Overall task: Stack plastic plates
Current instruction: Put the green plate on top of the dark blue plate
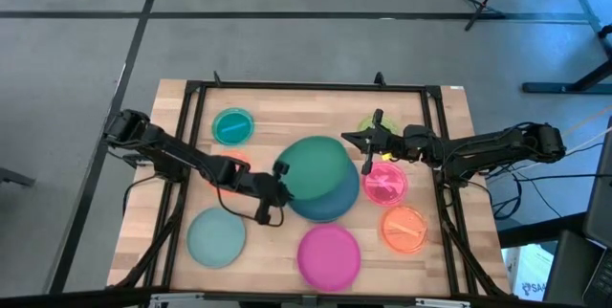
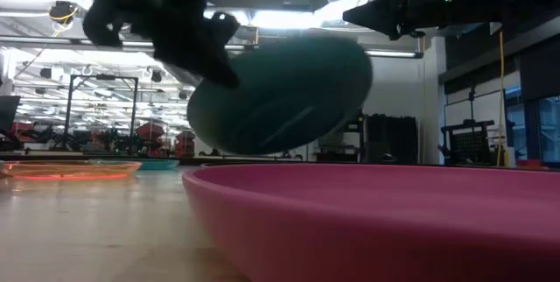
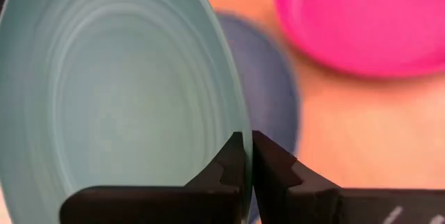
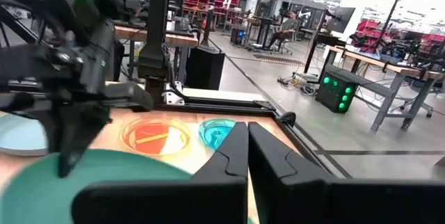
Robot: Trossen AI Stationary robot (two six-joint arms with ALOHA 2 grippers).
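My left gripper (image 1: pixel 278 189) is shut on the large green plate (image 1: pixel 316 166), held tilted over the blue plate (image 1: pixel 335 203) at the table's middle. The blue plate lies flat on the table and also shows in the left wrist view (image 3: pixel 272 92). My right gripper (image 1: pixel 367 147) is shut and empty, above the table just right of the green plate, between the lime plate (image 1: pixel 367 124) and the pink plate (image 1: pixel 385 185). The magenta plate (image 1: pixel 329 255) and the pale teal plate (image 1: pixel 216 237) lie near the front edge. My left gripper pinches the green plate's rim (image 3: pixel 240 128) between its two fingers, one on the plate's hollow face and one on its underside, at the plate's left edge. The fingers come from the table's left, slanting down. The plate (image 2: pixel 280 98) is lifted clear and tilted.
A teal translucent plate (image 1: pixel 232 126) lies at the far left. One orange plate (image 1: pixel 235 163) lies under my left arm, another (image 1: pixel 404 229) at the front right. A black frame (image 1: pixel 306 86) runs around the table's edges.
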